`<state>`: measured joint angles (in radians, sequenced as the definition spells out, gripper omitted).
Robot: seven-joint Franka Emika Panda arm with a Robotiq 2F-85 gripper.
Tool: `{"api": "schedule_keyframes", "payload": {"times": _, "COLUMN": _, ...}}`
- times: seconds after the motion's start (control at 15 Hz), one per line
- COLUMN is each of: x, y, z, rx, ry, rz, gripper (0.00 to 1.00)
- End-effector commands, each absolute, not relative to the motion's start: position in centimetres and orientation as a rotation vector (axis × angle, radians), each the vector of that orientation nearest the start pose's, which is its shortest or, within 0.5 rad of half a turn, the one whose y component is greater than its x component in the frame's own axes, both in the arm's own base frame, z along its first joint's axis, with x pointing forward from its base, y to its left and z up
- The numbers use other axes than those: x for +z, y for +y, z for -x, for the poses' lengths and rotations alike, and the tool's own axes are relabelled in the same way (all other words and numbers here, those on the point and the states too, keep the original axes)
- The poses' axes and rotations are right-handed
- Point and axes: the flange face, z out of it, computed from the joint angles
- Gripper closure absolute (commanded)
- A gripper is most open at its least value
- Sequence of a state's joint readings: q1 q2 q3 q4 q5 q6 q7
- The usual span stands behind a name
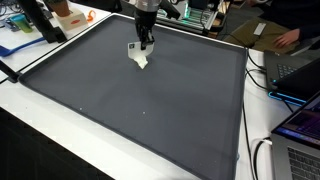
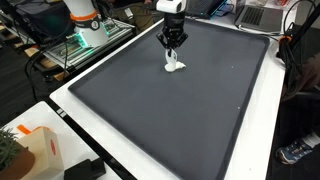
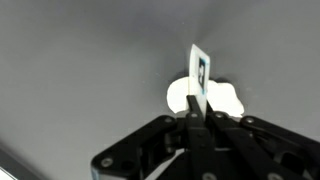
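Observation:
My gripper [image 1: 145, 44] hangs over the far part of a large dark grey mat [image 1: 140, 110]. It is shut on a thin white tool, above a small white soft object [image 1: 141, 60] that lies on the mat. In an exterior view the gripper [image 2: 173, 44] holds the tool over the white object [image 2: 175, 67]. In the wrist view the fingers [image 3: 198, 108] pinch a thin white tool [image 3: 199, 70], with the white object [image 3: 205, 97] behind it.
The mat [image 2: 170, 120] covers most of a white table. A robot base with green light [image 2: 85, 30] stands beyond one edge. Laptops [image 1: 300, 130] and cables sit along another side. An orange-and-white box [image 2: 30, 150] is near a corner.

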<state>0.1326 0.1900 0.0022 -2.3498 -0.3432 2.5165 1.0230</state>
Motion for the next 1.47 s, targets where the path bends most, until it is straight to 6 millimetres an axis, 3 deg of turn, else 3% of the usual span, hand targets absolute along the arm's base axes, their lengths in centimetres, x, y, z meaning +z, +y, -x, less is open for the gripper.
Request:
{"api": "schedule_keyframes", "payload": {"times": 0.0, "x": 23.6, "y": 6.8, "z": -52.2, "rx": -0.108, "ry": 1.036, "rz": 3.157, "gripper": 0.99}}
{"api": "schedule_keyframes", "payload": {"times": 0.33, "x": 22.3, "y": 6.0, "z": -55.0, "rx": -0.057, "ry": 1.151, "rz": 3.105, "gripper": 0.99}}
{"api": "schedule_keyframes", "payload": {"times": 0.67, "x": 22.8, "y": 3.6, "z": -56.8, "rx": 0.107, "ry": 1.273, "rz": 3.024, "gripper": 0.99}}
{"api": "schedule_keyframes", "payload": {"times": 0.87, "x": 24.1, "y": 2.5, "z": -56.9, "rx": 0.239, "ry": 1.028, "rz": 2.973, "gripper": 0.99}}
{"api": "schedule_keyframes", "payload": {"times": 0.93, "x": 24.7, "y": 3.7, "z": -56.2, "rx": 0.188, "ry": 1.133, "rz": 3.010, "gripper": 0.96}}
{"api": "schedule_keyframes", "payload": {"times": 1.13, "x": 24.9, "y": 2.3, "z": -56.5, "rx": 0.228, "ry": 1.055, "rz": 2.989, "gripper": 0.99}}
{"api": "schedule_keyframes", "payload": {"times": 1.4, "x": 26.3, "y": 1.2, "z": -56.4, "rx": 0.302, "ry": 1.191, "rz": 2.889, "gripper": 0.99}}
